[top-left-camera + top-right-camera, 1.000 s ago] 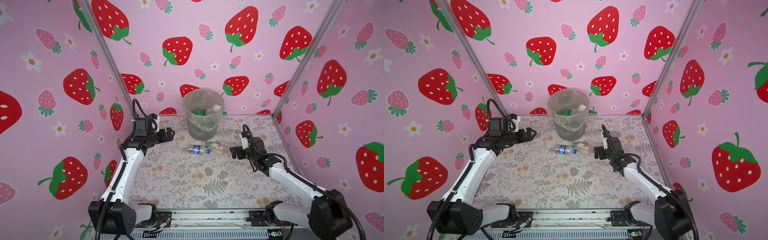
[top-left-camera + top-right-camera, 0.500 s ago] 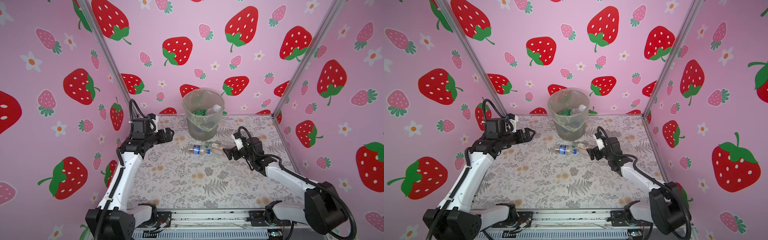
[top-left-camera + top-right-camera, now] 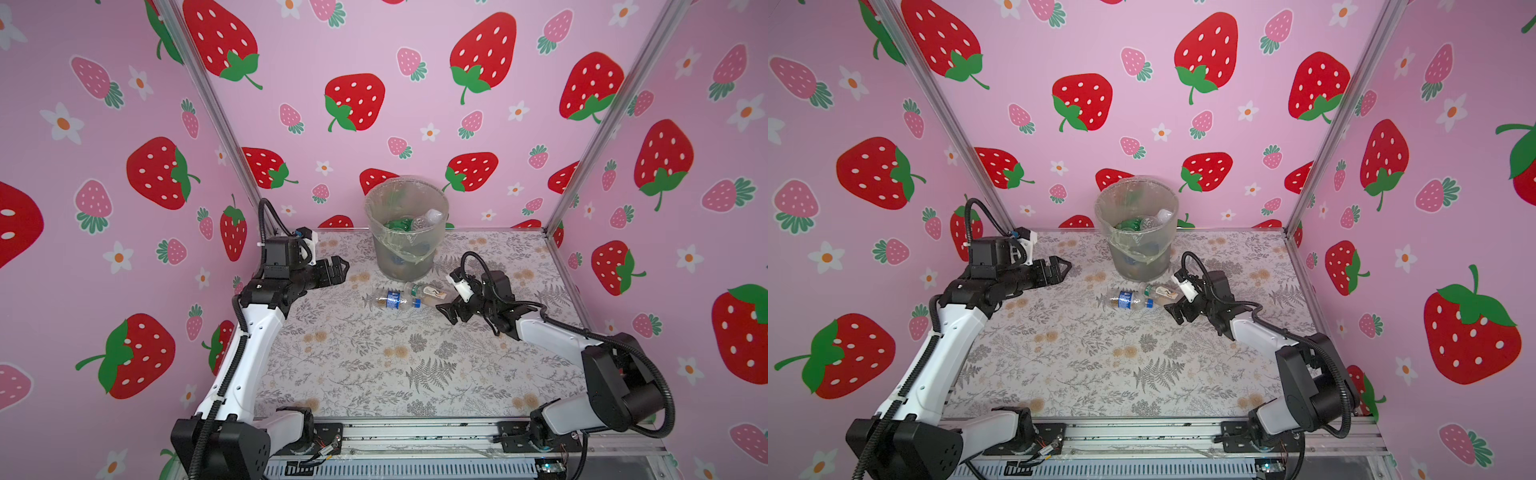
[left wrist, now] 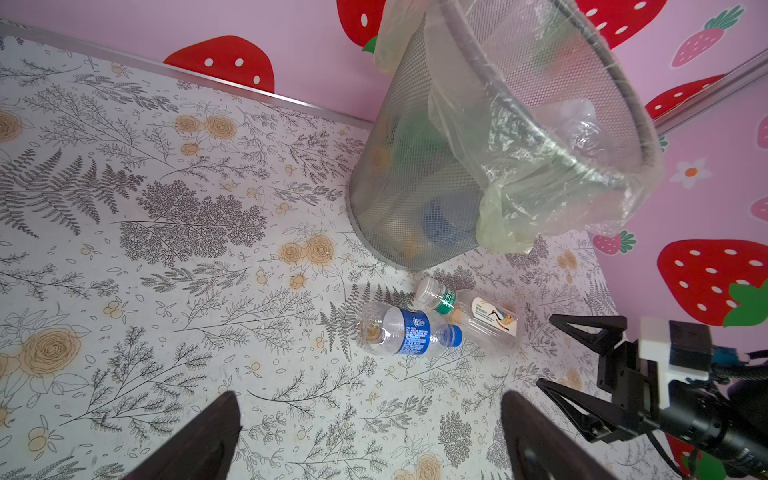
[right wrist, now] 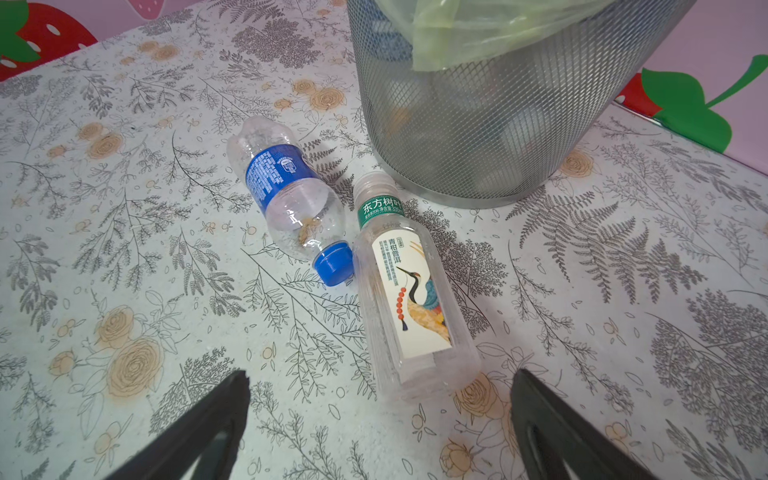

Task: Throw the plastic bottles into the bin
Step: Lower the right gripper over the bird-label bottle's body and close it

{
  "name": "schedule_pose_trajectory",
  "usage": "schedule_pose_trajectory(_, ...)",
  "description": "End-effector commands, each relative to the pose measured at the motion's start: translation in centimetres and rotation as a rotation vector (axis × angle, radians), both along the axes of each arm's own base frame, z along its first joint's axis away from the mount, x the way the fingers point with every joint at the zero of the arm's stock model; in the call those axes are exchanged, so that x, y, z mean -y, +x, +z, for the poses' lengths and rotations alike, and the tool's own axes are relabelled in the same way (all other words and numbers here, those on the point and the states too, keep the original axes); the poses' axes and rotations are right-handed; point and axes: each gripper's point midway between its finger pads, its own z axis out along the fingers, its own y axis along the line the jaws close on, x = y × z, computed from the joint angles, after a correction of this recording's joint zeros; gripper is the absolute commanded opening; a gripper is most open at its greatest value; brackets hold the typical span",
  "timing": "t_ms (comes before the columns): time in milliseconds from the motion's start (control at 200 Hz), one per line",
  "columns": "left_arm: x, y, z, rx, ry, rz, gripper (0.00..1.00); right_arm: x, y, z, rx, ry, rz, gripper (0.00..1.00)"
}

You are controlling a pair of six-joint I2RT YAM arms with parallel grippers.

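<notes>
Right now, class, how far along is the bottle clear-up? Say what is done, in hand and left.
Done: several bottles lie inside the bin. In hand: nothing; both arms' jaws stand open and empty, the right pair lined up on the crane-label bottle. Left: that bottle and the blue-label bottle, both lying on the table beside the bin.

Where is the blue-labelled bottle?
In both top views the blue-label bottle lies on the table just before the bin, its cap by the crane-label bottle, left of the right gripper.
</notes>
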Motion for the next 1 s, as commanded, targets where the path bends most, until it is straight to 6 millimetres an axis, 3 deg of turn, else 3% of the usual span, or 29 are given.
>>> schedule_pose_trajectory(0, -0.2, -0.1, 0.6, 0.021, 0.005, -0.004, 0.99, -0.7, 0.8, 0.1, 0.035, -0.028, 0.048, 0.99)
schedule_pose_trajectory(155, -0.3, -0.1, 0.5, 0.017, 0.008, 0.004, 0.99, -0.5, 1.8, -1.7, -0.005, -0.119, 0.050, 0.99)
schedule_pose_trajectory(660, -0.1, -0.1, 0.6, 0.018, -0.014, -0.007, 0.99, -1.4, 3.9, -3.1, -0.030, -0.155, 0.052, 0.99)
schedule_pose_trajectory(990, -0.1, 0.0, 0.5, 0.015, -0.016, -0.007, 0.99, -2.0, 4.1, -5.1, -0.091, -0.170, 0.078, 0.99)
